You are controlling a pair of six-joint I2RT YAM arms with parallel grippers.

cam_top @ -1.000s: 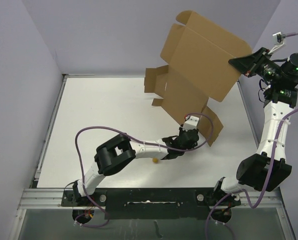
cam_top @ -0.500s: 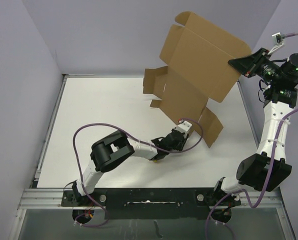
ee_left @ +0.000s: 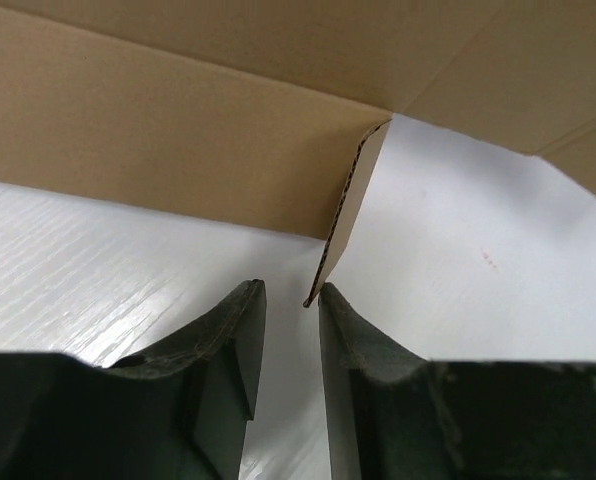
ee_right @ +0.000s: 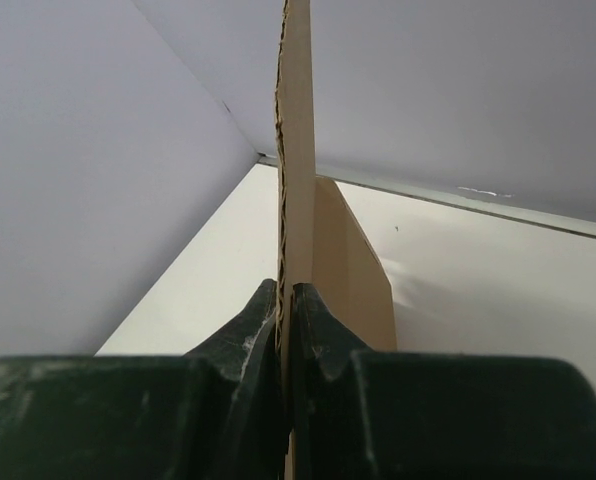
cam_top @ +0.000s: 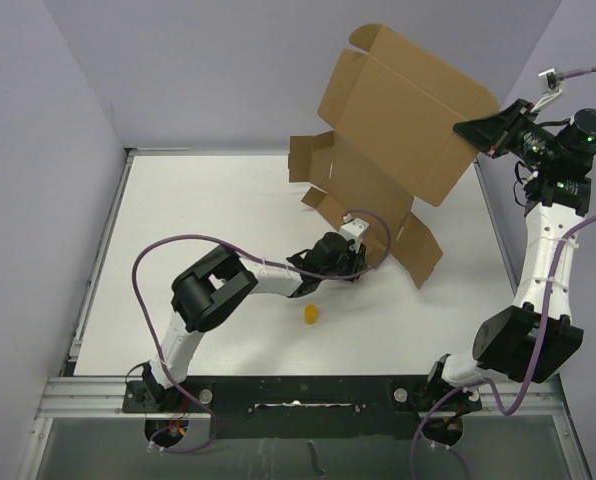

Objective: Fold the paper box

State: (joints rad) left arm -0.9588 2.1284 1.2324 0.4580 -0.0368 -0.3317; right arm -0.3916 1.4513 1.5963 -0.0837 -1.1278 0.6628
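The paper box [cam_top: 398, 125] is a brown die-cut cardboard sheet held up tilted, with its lower flaps resting on the table. My right gripper [cam_top: 470, 129] is shut on its upper right edge. In the right wrist view the cardboard edge [ee_right: 296, 150] runs straight up from between the closed fingers [ee_right: 318, 330] of my right gripper [ee_right: 286, 298]. My left gripper [cam_top: 361, 262] is low at the box's bottom edge. In the left wrist view my left gripper [ee_left: 286, 298] is open with a narrow gap. A flap corner [ee_left: 346, 225] points down to the tip of its right finger [ee_left: 350, 335].
A small yellow cylinder [cam_top: 310, 314] lies on the white table [cam_top: 198, 240], just in front of the left forearm. Lilac walls close in the left, back and right sides. The arm bases sit on the black rail [cam_top: 298, 395] at the near edge.
My left gripper has swung back and left along the box's bottom edge, uncovering the yellow cylinder. The box's lower flaps shifted slightly. The right gripper has held still.
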